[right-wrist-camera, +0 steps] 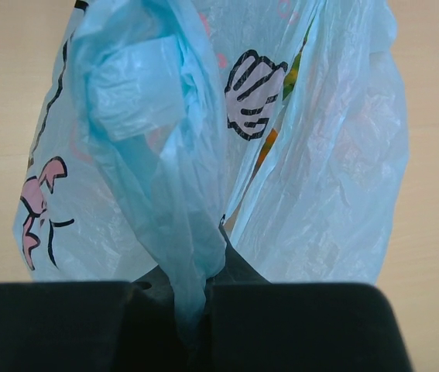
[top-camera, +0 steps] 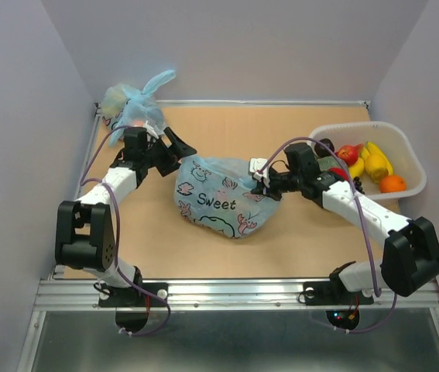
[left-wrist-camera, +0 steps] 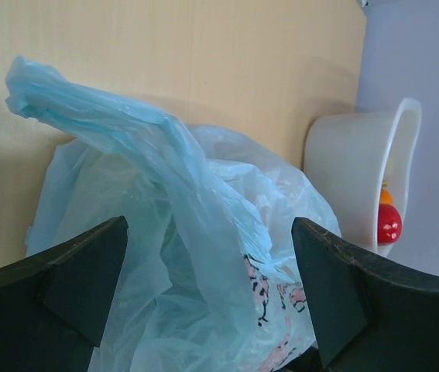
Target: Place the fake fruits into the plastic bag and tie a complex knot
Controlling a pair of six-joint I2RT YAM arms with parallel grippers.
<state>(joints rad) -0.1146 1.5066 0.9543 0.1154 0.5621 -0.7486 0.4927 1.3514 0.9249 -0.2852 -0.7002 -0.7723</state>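
The light-blue plastic bag (top-camera: 223, 200) with cartoon print lies filled in the middle of the table. It also shows in the left wrist view (left-wrist-camera: 204, 256) and the right wrist view (right-wrist-camera: 227, 139). My right gripper (top-camera: 268, 184) is shut on a bunched handle (right-wrist-camera: 192, 256) at the bag's right side. My left gripper (top-camera: 174, 151) is open at the bag's upper left, with the other handle (left-wrist-camera: 118, 124) rising between its fingers (left-wrist-camera: 72, 271), untouched. Fake fruits (top-camera: 370, 164) lie in the white tub; orange shows through the bag. No knot shows.
A white tub (top-camera: 405, 151) stands at the right edge, also in the left wrist view (left-wrist-camera: 358, 170). A smaller tied light-blue bag (top-camera: 134, 105) with pale lumps sits at the back left corner, just behind my left arm. Grey walls enclose the table.
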